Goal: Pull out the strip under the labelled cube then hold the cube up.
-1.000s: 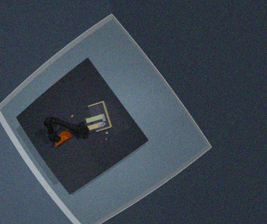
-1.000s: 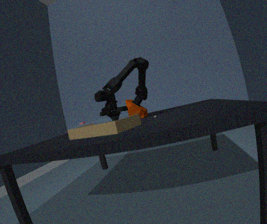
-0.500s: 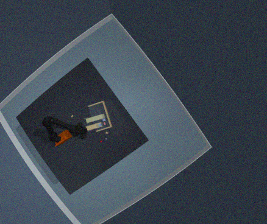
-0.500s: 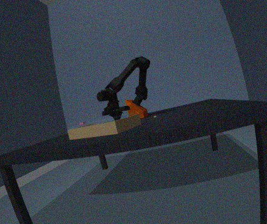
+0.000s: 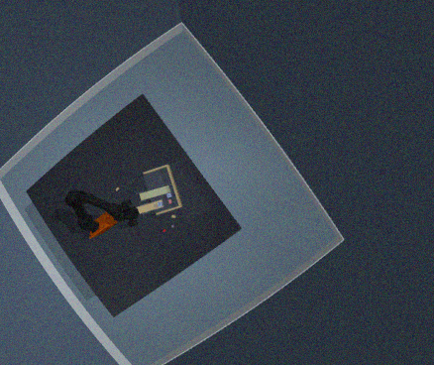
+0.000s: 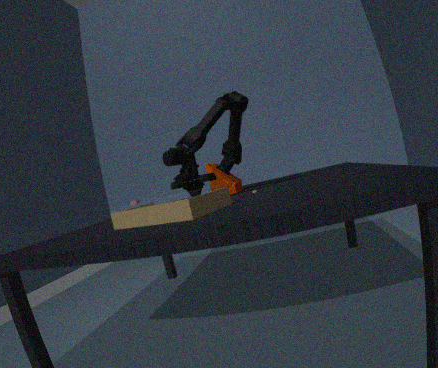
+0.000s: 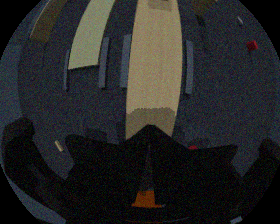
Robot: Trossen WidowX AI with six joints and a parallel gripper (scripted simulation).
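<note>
A tan tray [image 5: 175, 186] [image 6: 149, 216] lies on the dark table [image 5: 172, 263]. It holds two pale strips. The nearer tan strip [image 5: 147, 208] [image 7: 153, 63] sticks out of the tray toward my arm. A small bluish labelled cube [image 5: 160, 203] sits near its far end. The second, greener strip [image 5: 155, 192] [image 7: 94, 26] lies beside it, partly in the tray. My gripper [image 5: 134, 212] [image 6: 194, 190] [image 7: 149, 128] is low at the tray's open side, shut on the near end of the tan strip.
Other small cubes [image 5: 169, 195] sit in the tray by its far rim. A small red bit [image 5: 163, 230] [image 7: 252, 46] and tan bits [image 5: 173, 216] [image 5: 117, 188] lie loose on the table. The orange arm base [image 5: 103, 223] [image 6: 221, 180] stands behind the gripper.
</note>
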